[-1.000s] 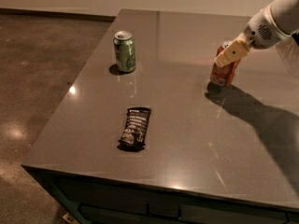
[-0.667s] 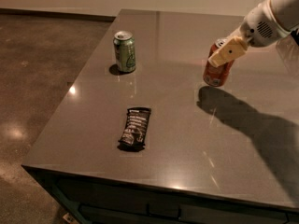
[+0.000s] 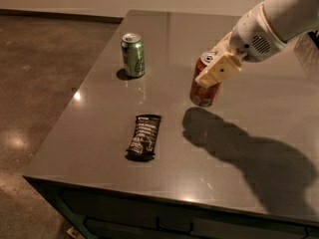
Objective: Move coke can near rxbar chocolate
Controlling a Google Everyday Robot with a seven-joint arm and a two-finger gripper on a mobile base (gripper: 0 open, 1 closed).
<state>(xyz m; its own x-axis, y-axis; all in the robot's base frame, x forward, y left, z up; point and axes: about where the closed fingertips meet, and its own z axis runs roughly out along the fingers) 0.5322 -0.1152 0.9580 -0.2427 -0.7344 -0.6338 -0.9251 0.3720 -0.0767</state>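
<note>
The coke can (image 3: 203,91) is red-orange with a silver top and is held tilted, lifted a little above the grey table (image 3: 249,148). My gripper (image 3: 215,69) is shut on the can's upper part, with a pale finger (image 3: 220,69) across its front. The white arm comes in from the upper right. The rxbar chocolate (image 3: 144,137), a flat black wrapper with white lettering, lies on the table to the lower left of the can, about a can's height away from it.
A green can (image 3: 133,55) stands upright at the back left of the table. The table's left edge (image 3: 65,113) and front edge (image 3: 164,198) drop to a brown concrete floor. The arm's shadow falls across the table's right side.
My gripper has carried the coke can to the left and toward the front, closer to the rxbar chocolate. The green can and the bar have not moved.
</note>
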